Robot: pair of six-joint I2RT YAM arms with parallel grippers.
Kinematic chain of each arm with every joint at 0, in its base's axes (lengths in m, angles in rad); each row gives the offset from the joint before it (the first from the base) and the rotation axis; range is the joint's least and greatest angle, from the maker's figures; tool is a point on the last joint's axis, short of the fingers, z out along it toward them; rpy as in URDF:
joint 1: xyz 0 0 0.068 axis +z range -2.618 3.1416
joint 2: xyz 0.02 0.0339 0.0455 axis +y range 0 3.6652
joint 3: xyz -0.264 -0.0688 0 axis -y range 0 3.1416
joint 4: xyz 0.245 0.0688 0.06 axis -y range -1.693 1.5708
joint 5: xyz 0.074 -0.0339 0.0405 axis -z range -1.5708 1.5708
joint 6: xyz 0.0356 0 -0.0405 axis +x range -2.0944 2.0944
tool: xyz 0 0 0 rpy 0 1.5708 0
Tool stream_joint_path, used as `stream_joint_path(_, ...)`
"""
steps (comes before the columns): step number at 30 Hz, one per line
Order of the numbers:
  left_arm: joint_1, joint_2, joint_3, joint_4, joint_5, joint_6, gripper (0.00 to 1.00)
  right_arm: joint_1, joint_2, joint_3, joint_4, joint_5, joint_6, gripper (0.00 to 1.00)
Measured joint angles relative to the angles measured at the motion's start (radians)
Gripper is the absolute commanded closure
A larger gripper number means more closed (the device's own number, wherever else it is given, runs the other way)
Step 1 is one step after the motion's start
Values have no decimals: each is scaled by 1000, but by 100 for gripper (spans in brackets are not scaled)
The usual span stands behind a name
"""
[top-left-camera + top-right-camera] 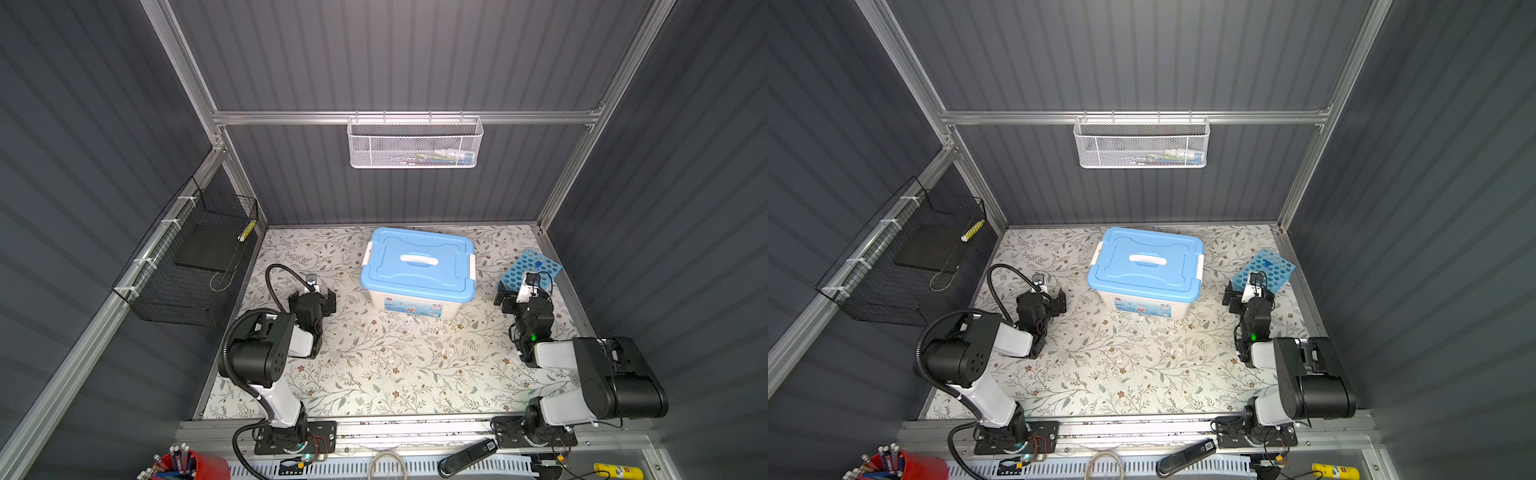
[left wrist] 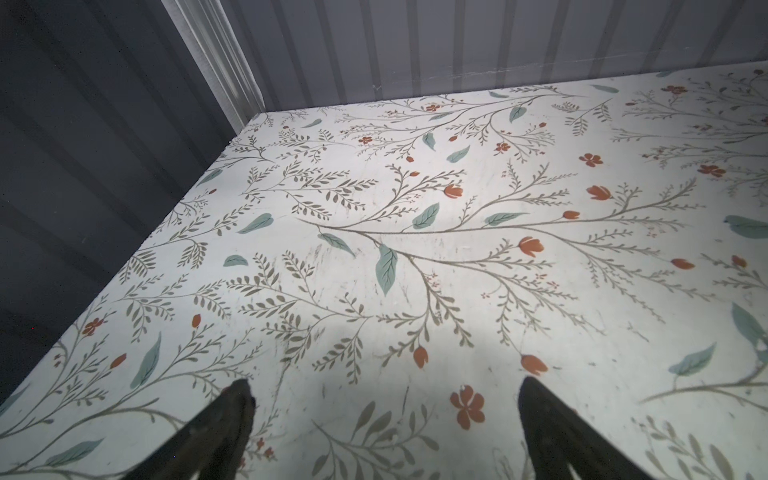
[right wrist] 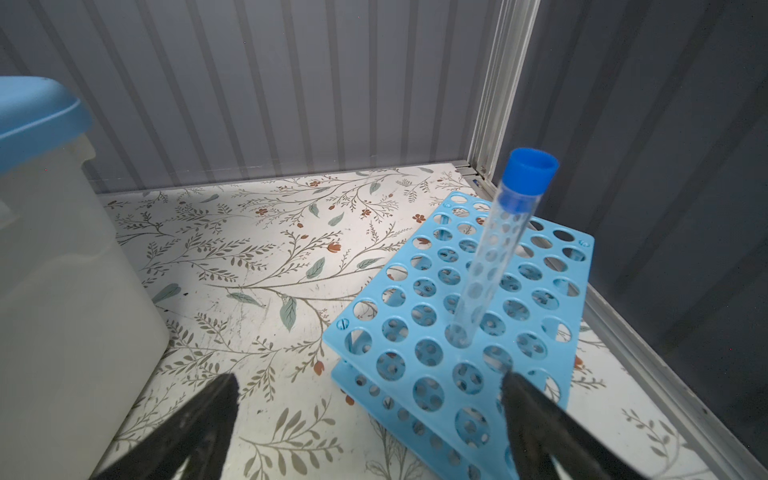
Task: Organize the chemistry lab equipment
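Both arms are empty-handed here. The right end effector (image 3: 370,380) has its jaws spread wide with nothing between them, low just in front of the sky-blue rack (image 3: 415,291) in the far right corner of the table (image 3: 249,257). One blue-capped test tube (image 3: 490,257) stands in one of the rack's inner holes, leaning a bit rather than dead upright. The left end effector (image 2: 384,384) is just as wide open, holding nothing, over bare floral table on the left.

My read: one tube is racked, the rest isn't. In a top view there are faint clear pieces (image 1: 409,323) lying on the table in front of the tub (image 1: 390,249) — too washed out to say tube, beaker or rod. For the next pick I'd come straight down, jaws across the thin axis, and close gently, since clear smooth stuff probably rolls and slips. I'd grab a tube nearer the cap so the bottom end is free to drop into a hole. Choose a hole well apart from the leaning tube so it doesn't get knocked.

The right wrist view gives the tube's lean and the rack's two decks, which from above is just a blue dot on a grid. Only the top views show the clear pieces and where both arms sit — the left wrist view has pattern and wall, nothing else
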Motion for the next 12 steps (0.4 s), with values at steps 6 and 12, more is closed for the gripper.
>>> stream_joint_path(6,2,0,3,-18,-2,-4,0,-1,0,0,0,-1,0,1)
stream_joint_path(12,18,0,17,-40,3,-14,0,-1,0,8,-23,13,5,1)
